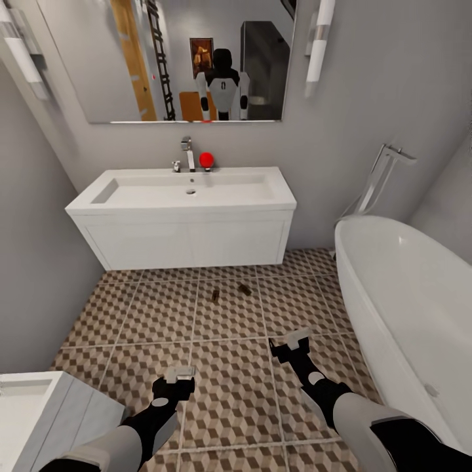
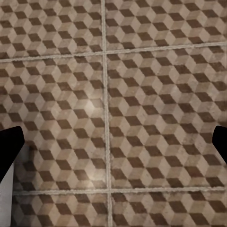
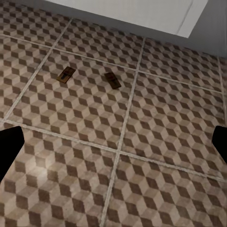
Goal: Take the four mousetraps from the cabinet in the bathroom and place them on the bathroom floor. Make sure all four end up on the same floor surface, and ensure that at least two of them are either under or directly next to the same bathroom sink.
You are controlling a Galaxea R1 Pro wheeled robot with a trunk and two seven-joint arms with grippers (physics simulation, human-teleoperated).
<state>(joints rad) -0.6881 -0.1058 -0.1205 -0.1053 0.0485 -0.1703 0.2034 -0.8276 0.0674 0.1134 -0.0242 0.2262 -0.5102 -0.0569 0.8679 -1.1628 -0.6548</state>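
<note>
Two mousetraps lie on the bathroom floor (image 1: 157,314) just in front of the sink (image 1: 183,216), near its middle. In the head view the left mousetrap (image 1: 215,296) and the right mousetrap (image 1: 244,289) sit close together but apart, each on the cube-patterned tile. The right wrist view shows the same pair: one mousetrap (image 3: 65,74) and the other (image 3: 112,80), both flat on the tiles, with the white underside edge of the sink (image 3: 142,14) beyond them.

The sink is a white wall-hung basin with a chrome tap (image 1: 189,154) and a red round object (image 1: 206,159) beside it. A mirror (image 1: 190,59) hangs above, reflecting the robot. A white bathtub (image 1: 406,308) stands to the right, and the corner of a small white unit (image 1: 39,413) shows at the lower left.

The left hand (image 1: 178,375) hangs over the floor near the robot, well short of the mousetraps; its fingers are spread, with nothing between them, and in the left wrist view the dark fingertips (image 2: 9,146) sit at the far edges over bare tile. The right hand (image 1: 292,343) hovers above the floor closer to the bathtub, also spread and empty, with its fingertips (image 3: 8,149) wide apart in the right wrist view.
</note>
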